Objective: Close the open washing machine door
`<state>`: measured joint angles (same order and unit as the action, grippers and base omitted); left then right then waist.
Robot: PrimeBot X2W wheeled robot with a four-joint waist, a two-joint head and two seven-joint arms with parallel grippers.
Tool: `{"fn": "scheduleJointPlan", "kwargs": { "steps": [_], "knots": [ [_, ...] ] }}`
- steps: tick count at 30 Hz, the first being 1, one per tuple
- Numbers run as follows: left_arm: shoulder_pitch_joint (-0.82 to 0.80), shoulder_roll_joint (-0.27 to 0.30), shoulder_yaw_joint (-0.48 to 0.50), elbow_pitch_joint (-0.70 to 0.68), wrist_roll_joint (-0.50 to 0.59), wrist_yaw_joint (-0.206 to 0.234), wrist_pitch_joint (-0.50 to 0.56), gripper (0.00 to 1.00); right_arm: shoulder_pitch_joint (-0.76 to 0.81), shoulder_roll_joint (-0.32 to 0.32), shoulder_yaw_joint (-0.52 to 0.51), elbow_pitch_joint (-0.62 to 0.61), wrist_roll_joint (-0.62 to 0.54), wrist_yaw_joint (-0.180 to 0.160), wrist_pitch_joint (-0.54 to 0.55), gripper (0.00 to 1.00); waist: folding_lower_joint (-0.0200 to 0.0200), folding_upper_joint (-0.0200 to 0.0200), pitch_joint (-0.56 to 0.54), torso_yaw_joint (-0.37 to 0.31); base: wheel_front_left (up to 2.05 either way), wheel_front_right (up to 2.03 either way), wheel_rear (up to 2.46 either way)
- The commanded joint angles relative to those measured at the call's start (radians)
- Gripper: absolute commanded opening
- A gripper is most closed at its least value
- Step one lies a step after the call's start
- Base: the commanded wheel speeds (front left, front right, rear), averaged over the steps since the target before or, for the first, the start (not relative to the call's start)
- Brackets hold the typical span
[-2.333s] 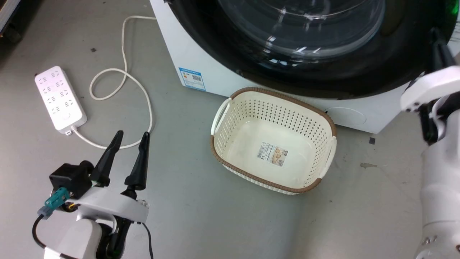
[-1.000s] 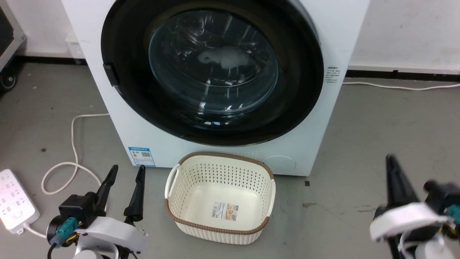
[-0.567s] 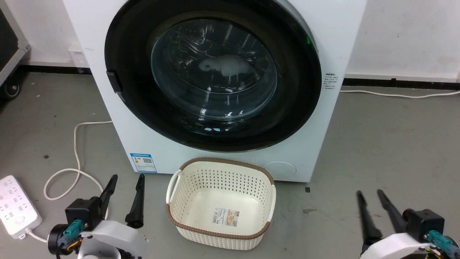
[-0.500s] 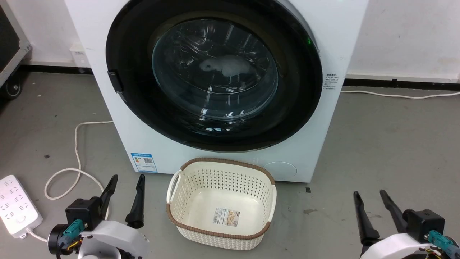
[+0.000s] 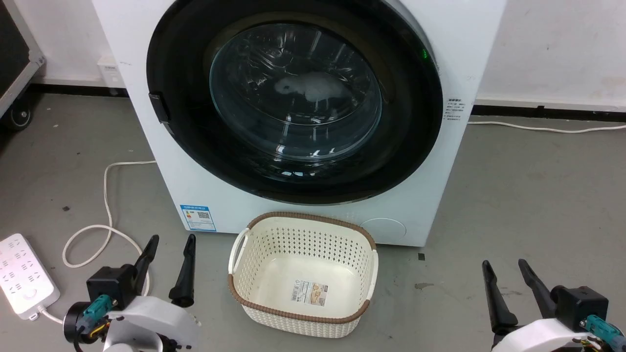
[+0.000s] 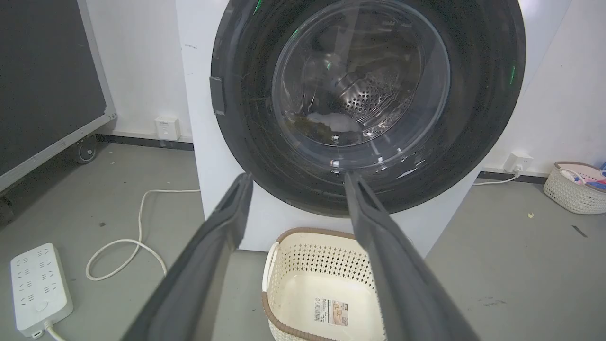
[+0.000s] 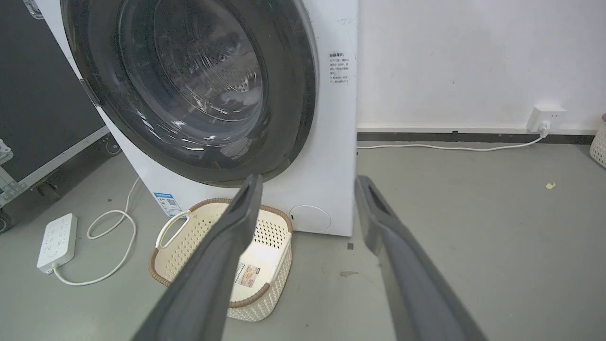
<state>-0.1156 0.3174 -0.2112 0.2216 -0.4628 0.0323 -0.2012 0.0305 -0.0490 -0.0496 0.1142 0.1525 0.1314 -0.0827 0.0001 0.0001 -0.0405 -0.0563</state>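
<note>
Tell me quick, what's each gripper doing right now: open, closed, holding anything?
left gripper, two long dark fingers: open, holding nothing.
right gripper, two long dark fingers: open, holding nothing.

I am working in what is looking like a test lab: washing machine [image 5: 464,49] standing on bare grey floor [image 5: 528,195], power strip [image 5: 22,269] lying loose, wheeled flight case [image 6: 47,80] sitting by plain white wall [image 7: 473,61].

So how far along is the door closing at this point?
Done, it looks: the washing machine door sits flush against the front of the washing machine, no gap visible. In hand: nothing; both sets of jaws stand open and empty, low, apart from the machine. Left: seemingly nothing.
</note>
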Motion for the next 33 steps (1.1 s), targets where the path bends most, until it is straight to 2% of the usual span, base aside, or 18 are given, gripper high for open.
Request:
{"fn": "scheduleJointPlan", "kwargs": {
  "steps": [1, 7, 8, 33],
  "knots": [
    [-0.012, 0.000, 0.001, 0.002, -0.004, 0.002, 0.004, 1.00, 0.010, -0.001, 0.002, -0.003, 0.004, -0.001, -0.008, 1.00, -0.0001, -0.0001, 0.000, 0.000, 0.00, 0.00, 0.00],
    [-0.016, 0.002, -0.005, 0.006, -0.010, -0.001, 0.008, 1.00, 0.006, -0.001, 0.003, 0.004, 0.005, -0.001, -0.014, 1.00, -0.0001, -0.0001, 0.001, 0.001, 0.00, 0.00, 0.00],
    [-0.007, 0.002, -0.004, 0.004, -0.008, 0.000, 0.007, 0.00, 0.000, 0.000, 0.003, 0.004, 0.000, 0.000, -0.008, 0.00, 0.0000, -0.0001, 0.001, 0.001, 0.00, 0.00, 0.00],
    [0.013, -0.042, 0.032, -0.032, 0.069, -0.006, 0.039, 0.00, -0.005, 0.000, 0.010, -0.015, -0.025, 0.000, 0.007, 0.00, 0.0000, -0.0001, 0.007, 0.010, 0.00, 0.00, 0.00]
  ]
}}
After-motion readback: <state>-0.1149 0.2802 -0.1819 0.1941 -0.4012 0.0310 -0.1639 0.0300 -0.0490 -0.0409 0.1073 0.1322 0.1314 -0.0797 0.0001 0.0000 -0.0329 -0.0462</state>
